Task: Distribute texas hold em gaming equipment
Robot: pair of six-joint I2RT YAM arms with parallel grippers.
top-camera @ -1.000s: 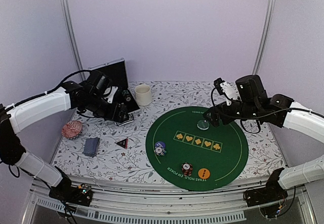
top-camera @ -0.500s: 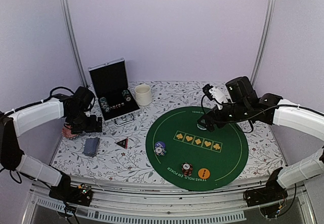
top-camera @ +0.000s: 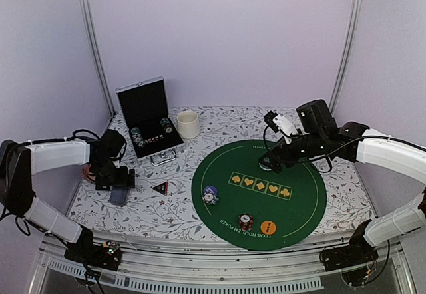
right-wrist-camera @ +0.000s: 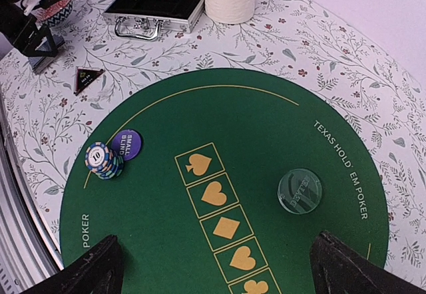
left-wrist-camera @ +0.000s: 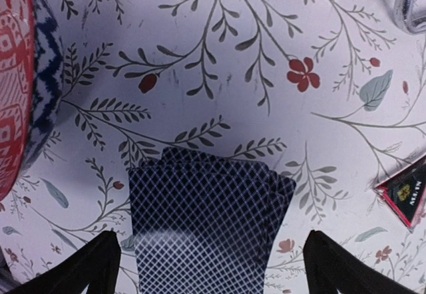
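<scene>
A fanned stack of playing cards (left-wrist-camera: 206, 221) with dark blue lattice backs lies face down on the floral cloth. My left gripper (left-wrist-camera: 210, 271) hangs open just above them, one finger on each side, touching nothing. From above, the left gripper (top-camera: 114, 177) covers part of the cards (top-camera: 120, 195). The black-red triangular token (top-camera: 160, 187) lies to their right. My right gripper (right-wrist-camera: 216, 267) is open and empty over the green mat (top-camera: 299, 201), close to a clear round disc (right-wrist-camera: 299, 190). On the mat are a blue-white chip stack (right-wrist-camera: 101, 159) beside a purple disc (right-wrist-camera: 126, 143), a dark red stack (top-camera: 245, 221) and an orange disc (top-camera: 268, 227).
A silver-edged black case (top-camera: 150, 118) stands open at the back left with chips inside, and a cream mug (top-camera: 188, 124) stands to its right. A red patterned bowl (left-wrist-camera: 16, 88) sits just left of the cards. Both side walls are close.
My left arm swung away from the case toward the near left and came down over the cards. The right gripper shifted slightly left and lower by the clear disc.
</scene>
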